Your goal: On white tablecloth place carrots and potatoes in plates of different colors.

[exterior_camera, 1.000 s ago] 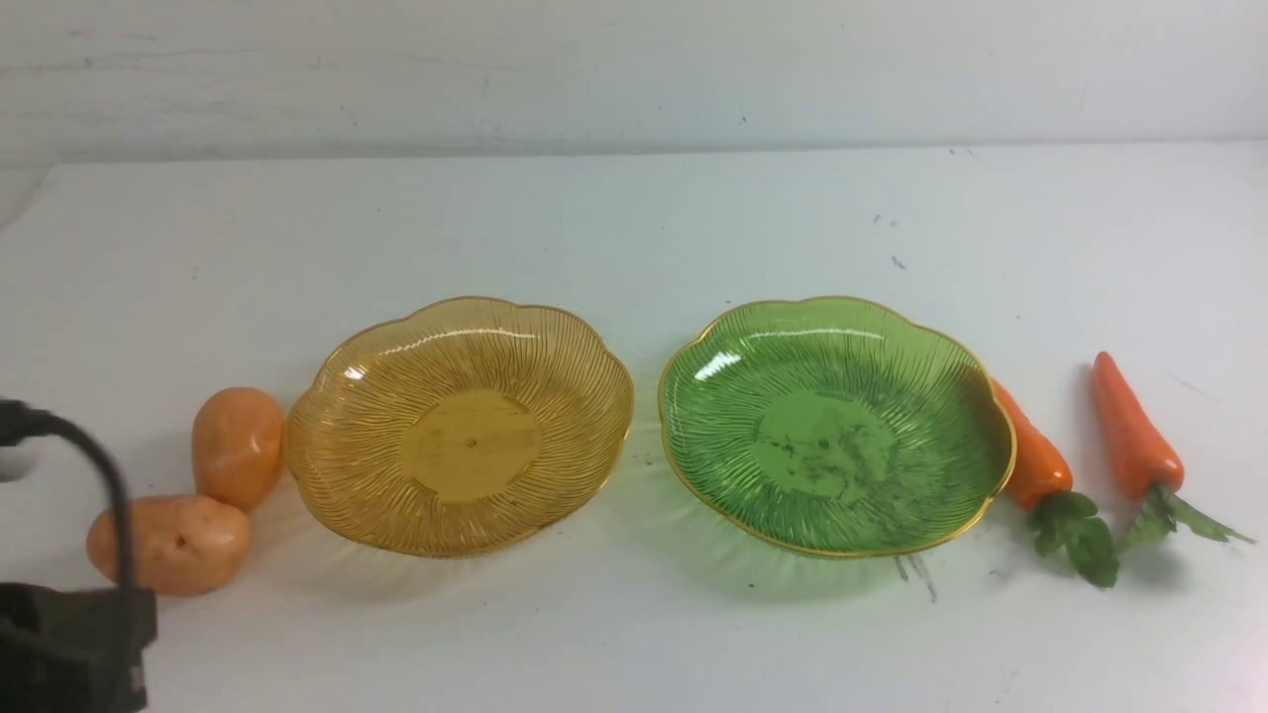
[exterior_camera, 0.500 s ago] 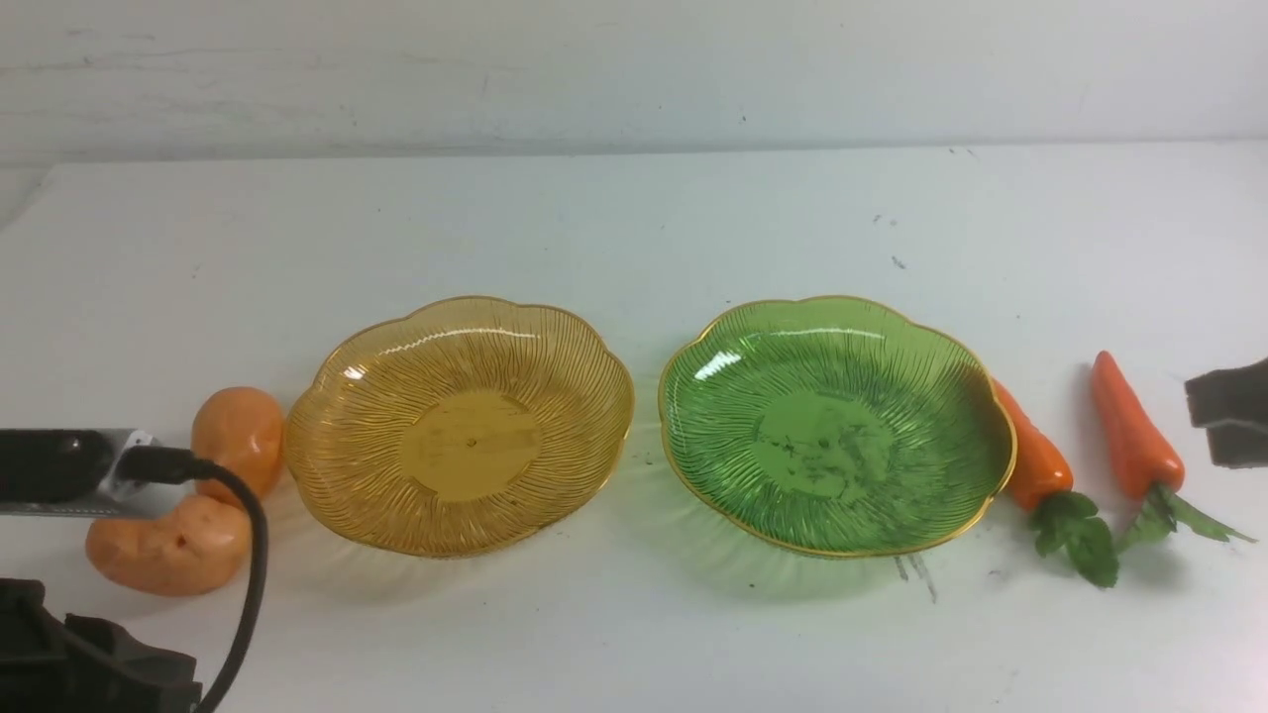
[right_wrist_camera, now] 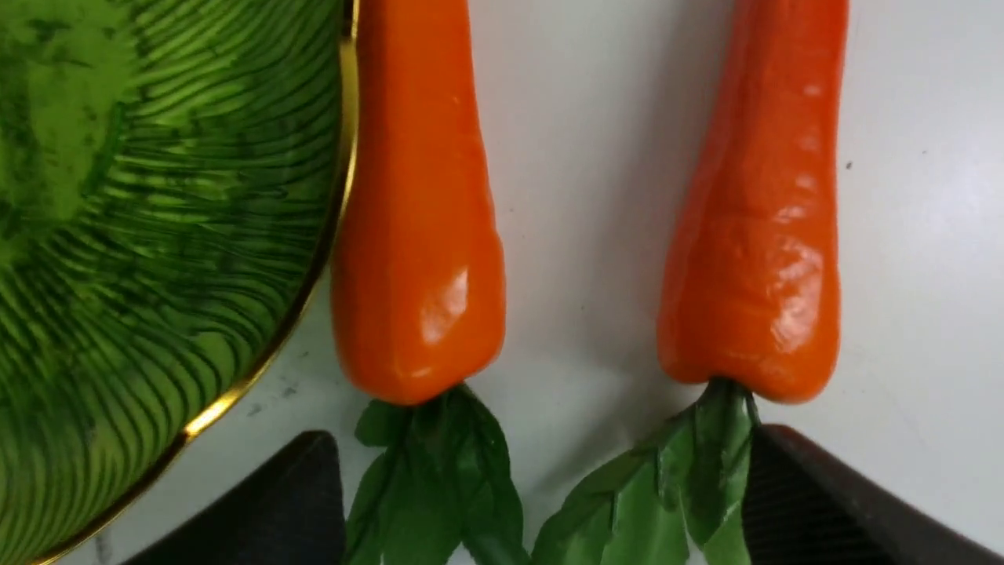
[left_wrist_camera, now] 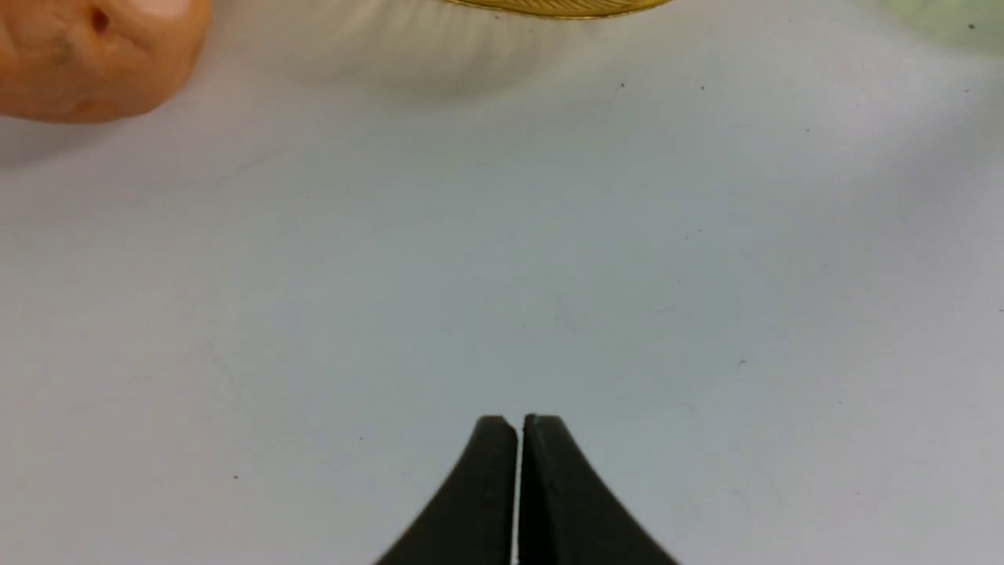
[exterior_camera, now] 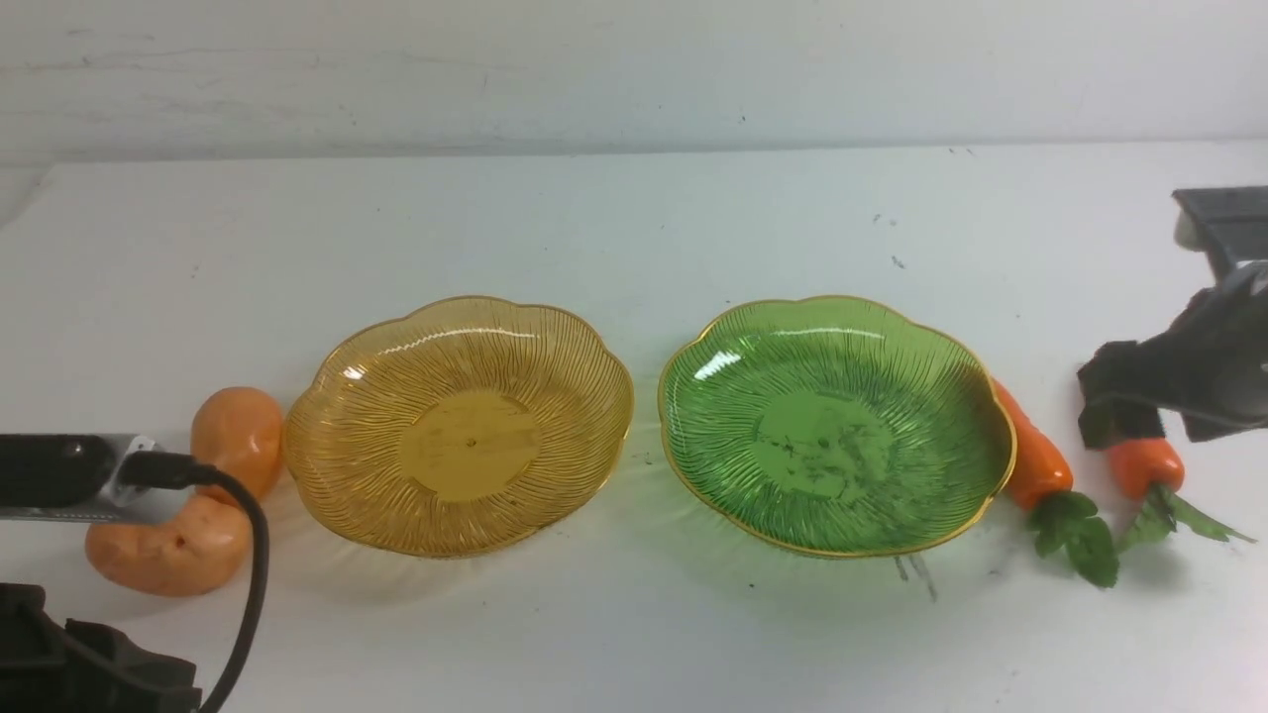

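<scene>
Both plates carry no vegetables; no item is placed so far. The amber plate (exterior_camera: 471, 446) and the green plate (exterior_camera: 832, 436) lie side by side on the white tablecloth (exterior_camera: 594, 634), slightly apart. The inner carrot (right_wrist_camera: 420, 235) lies against or just under the green rim, contact uncertain; the outer carrot (right_wrist_camera: 757, 259) lies beyond it on the robot's right, leafy ends close together. Two potatoes, one farther from the robot (exterior_camera: 236, 436) and one nearer (exterior_camera: 183, 545), sit beside the amber plate on the left. Right gripper (right_wrist_camera: 541, 502): fingers wide apart, nothing between them gripped, poised above the carrots with both sets of leaves in the gap. Left gripper (left_wrist_camera: 519, 431): fingertips brought together, nothing held, over bare cloth. Step in hand, judged: approach to a first carrot. Handling estimate: the carrots look like light, glossy moulded toys, firm in the body and probably slippery; the leaves look thin and floppy, a poor hold. Best grasp: across the thick shoulder just ahead of the leaves, since the taper could squeeze out if pinched near the tip. The outer carrot offers more finger room; on the inner one a finger could catch the rim and shift the plate, which looks light and rather brittle. Potatoes: likely stiff, rounded, apt to roll; a centred grip across the narrower width should suit.
</scene>
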`<state>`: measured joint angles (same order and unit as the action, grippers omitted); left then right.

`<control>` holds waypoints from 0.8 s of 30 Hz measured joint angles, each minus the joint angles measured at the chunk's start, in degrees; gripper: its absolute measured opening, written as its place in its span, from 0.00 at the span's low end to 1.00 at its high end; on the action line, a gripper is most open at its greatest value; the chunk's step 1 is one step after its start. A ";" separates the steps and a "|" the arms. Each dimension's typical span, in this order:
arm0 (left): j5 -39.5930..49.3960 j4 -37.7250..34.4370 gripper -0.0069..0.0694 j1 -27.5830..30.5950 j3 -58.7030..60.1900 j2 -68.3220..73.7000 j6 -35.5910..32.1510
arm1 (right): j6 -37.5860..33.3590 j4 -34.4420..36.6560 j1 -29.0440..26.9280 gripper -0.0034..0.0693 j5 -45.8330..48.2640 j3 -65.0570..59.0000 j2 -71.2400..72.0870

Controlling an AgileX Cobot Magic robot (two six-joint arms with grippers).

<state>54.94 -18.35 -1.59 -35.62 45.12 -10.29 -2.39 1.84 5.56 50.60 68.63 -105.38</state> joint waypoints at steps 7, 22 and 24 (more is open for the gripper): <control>0.00 0.79 0.09 0.00 0.00 0.00 0.00 | -0.96 -4.40 2.48 0.96 -2.04 0.26 -3.30; 0.00 0.88 0.09 0.00 0.00 0.00 0.00 | -1.03 -5.08 2.65 0.76 -6.30 0.26 -6.00; 0.00 0.88 0.09 0.00 0.00 0.00 0.00 | -1.03 -5.08 2.65 0.61 -6.30 0.30 -6.00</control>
<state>54.94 -17.47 -1.59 -35.62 45.12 -10.29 -3.42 -3.23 8.21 44.31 68.94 -111.38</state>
